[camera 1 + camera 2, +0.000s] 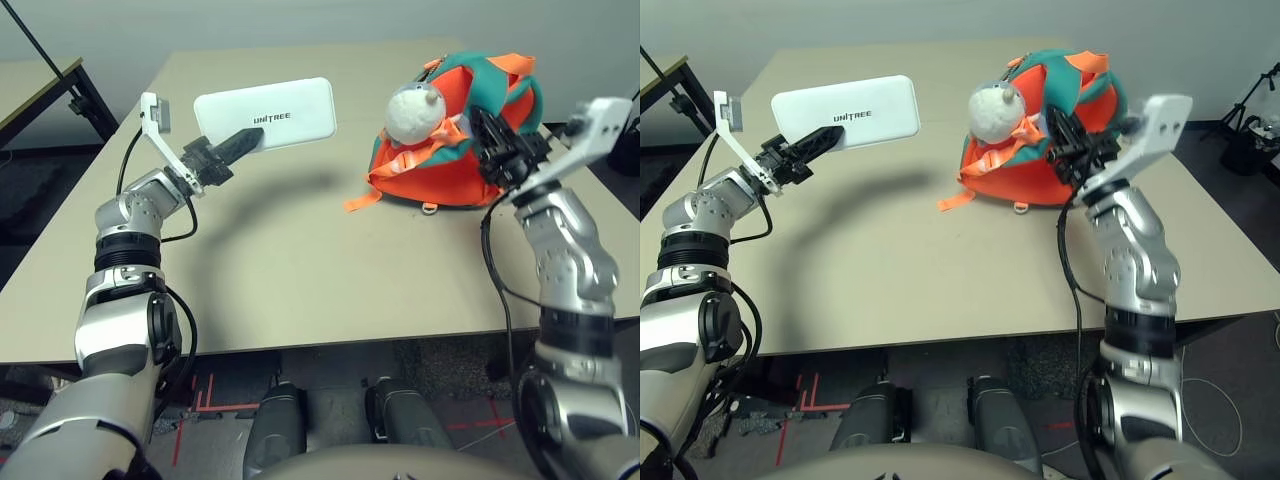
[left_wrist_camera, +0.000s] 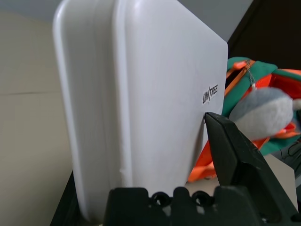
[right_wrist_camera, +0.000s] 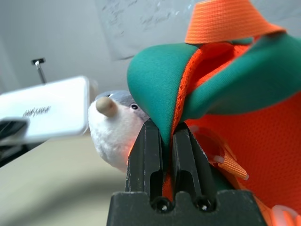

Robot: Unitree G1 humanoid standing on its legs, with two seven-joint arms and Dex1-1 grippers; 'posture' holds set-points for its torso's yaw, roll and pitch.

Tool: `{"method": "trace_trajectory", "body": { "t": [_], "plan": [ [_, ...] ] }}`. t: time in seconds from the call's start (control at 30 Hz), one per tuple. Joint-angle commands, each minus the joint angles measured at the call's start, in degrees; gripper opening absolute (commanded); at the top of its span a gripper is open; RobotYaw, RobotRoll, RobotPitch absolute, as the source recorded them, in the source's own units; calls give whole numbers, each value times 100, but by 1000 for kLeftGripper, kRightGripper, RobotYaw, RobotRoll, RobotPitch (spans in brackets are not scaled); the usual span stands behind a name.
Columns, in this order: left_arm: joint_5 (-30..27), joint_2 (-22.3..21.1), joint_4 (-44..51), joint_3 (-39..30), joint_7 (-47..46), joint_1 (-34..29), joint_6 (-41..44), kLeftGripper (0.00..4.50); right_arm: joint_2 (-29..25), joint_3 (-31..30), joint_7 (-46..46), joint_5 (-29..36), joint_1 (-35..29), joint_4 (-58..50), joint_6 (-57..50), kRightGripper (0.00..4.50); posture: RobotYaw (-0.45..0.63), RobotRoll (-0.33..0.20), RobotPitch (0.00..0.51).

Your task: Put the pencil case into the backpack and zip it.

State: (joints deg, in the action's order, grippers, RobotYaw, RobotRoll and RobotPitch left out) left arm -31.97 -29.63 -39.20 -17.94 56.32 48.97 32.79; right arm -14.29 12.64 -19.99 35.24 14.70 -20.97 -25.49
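While our left gripper (image 1: pixel 243 144) holds the pencil case (image 1: pixel 268 113) clamped by one end, lifted above the table (image 1: pixel 300 260), the backpack (image 1: pixel 455 140) sits well apart to its right. Our right gripper (image 3: pixel 164 141) has its fingers pinched together on the backpack's teal trim (image 3: pixel 157 84).

Pencil case (image 1: pixel 268 113) above table (image 1: pixel 300 280), left of backpack (image 1: pixel 455 150); backpack apparently resting on table.

A robotics lab or test room: a plain beige table (image 1: pixel 300 260) fills the middle, red tape marks (image 1: pixel 205 400) cross the dark floor at the bottom, a second desk (image 1: pixel 35 85) stands upper left, tripod legs (image 1: pixel 1250 110) upper right.
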Motion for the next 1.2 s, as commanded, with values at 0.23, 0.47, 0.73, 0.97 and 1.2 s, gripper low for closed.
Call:
{"method": "trace_trajectory", "body": {
  "t": [0.23,0.47,0.73,0.97,1.2],
  "plan": [
    [23,-263,1017,261,296,-231,160,3095,-409,-441,-707,39,-630,-255,-36,0,-185,0,40],
    [305,-432,1120,685,654,-145,-245,3095,-462,-591,-1031,-48,-528,49,9,0,-166,0,35],
    [842,-282,384,1055,826,188,-1298,3095,-475,-682,-1143,-88,-476,133,48,0,-174,0,35],
    [1148,129,-597,1147,881,717,-2084,3095,-527,-688,-1230,-83,-470,105,23,0,-200,0,36],
    [1423,515,-1311,1323,1037,1031,-2527,3095,-574,-663,-1255,-97,-365,124,26,0,-220,0,33]
  ]
}}
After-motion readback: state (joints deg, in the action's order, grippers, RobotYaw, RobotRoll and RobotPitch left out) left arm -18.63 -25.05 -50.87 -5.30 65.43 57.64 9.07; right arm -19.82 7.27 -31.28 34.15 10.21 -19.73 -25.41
